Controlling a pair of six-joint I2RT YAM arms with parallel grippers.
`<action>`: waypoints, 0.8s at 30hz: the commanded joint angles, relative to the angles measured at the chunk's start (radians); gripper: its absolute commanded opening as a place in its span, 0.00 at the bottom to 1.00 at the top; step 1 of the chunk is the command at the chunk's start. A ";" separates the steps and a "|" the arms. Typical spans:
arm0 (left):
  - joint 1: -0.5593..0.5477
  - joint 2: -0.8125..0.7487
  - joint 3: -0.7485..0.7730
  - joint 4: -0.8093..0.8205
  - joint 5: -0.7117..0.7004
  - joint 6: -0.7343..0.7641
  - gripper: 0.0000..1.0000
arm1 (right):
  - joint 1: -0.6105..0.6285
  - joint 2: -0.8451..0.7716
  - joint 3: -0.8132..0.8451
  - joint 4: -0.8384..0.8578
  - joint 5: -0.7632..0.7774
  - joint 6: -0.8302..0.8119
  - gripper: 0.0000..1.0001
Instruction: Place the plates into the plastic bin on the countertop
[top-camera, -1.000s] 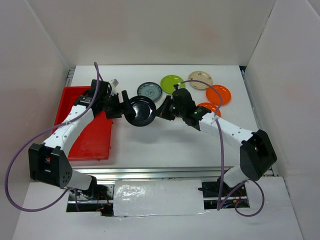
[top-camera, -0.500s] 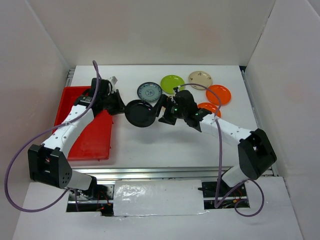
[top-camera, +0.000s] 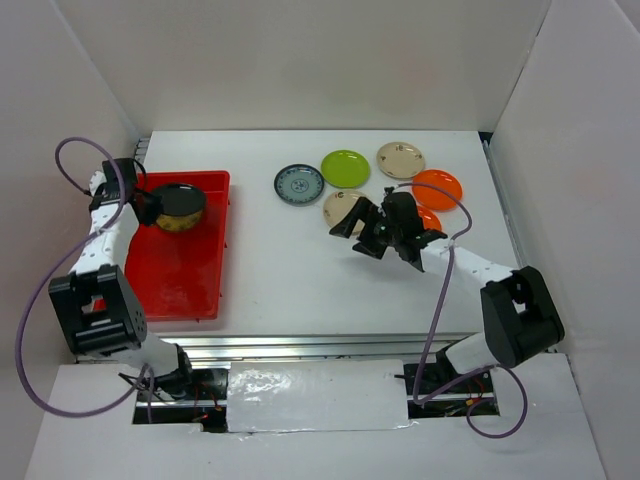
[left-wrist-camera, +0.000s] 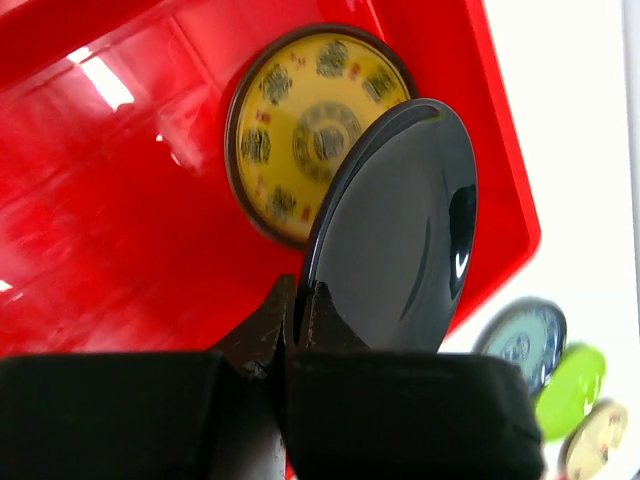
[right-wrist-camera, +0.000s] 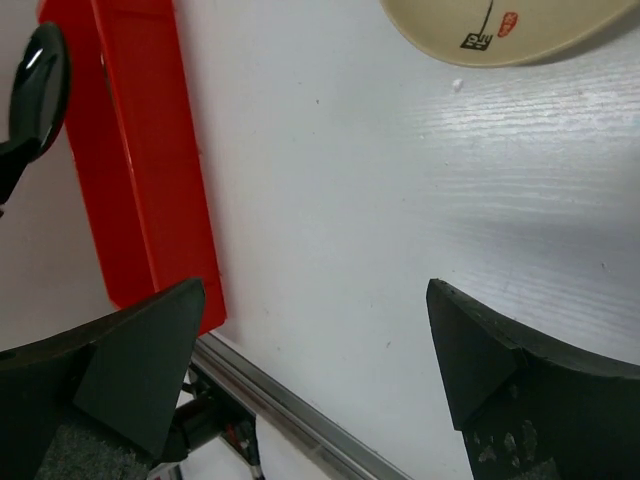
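**Black plate over the red bin, my right side free**

My left gripper (left-wrist-camera: 297, 322) is clamped on the rim of the black plate (left-wrist-camera: 395, 240), with both fingers pinching its near edge. The plate is tilted steeply, its glossy hollow turned to one side. It hangs over the red bin (top-camera: 180, 275), which sits at the left end of the counter (top-camera: 285, 265). Under it, a gold-patterned plate (left-wrist-camera: 285, 125) lies flat on the floor of the bin at the far end. From my left wrist view the black plate overlaps part of the gold one, but I cannot tell whether the two touch.

My right gripper (top-camera: 352, 238) holds nothing. Its jaws are spread wide above the bare counter, pointing towards the bin from well apart. A cream plate (top-camera: 338, 205) lies flat just beside its fingertips.

The other plates sit on the far right part of the counter. A blue-grey plate (top-camera: 299, 183) and a lime green plate (top-camera: 345, 167) lie close together. A second cream plate (top-camera: 401, 159) is near the back, and an orange plate (top-camera: 440, 188) is to its right. All of them lie flat and outside the bin. A metal rail (top-camera: 320, 345) runs along the near edge of the counter.
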 joint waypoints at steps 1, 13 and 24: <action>0.007 0.131 0.061 0.104 -0.036 -0.066 0.00 | -0.016 -0.060 -0.001 0.018 -0.017 -0.053 1.00; 0.015 0.279 0.189 0.036 -0.095 -0.047 0.99 | -0.048 -0.036 -0.012 0.036 -0.067 -0.087 1.00; -0.165 0.011 0.214 -0.231 -0.251 0.001 0.99 | -0.062 0.143 0.095 -0.114 0.380 0.136 1.00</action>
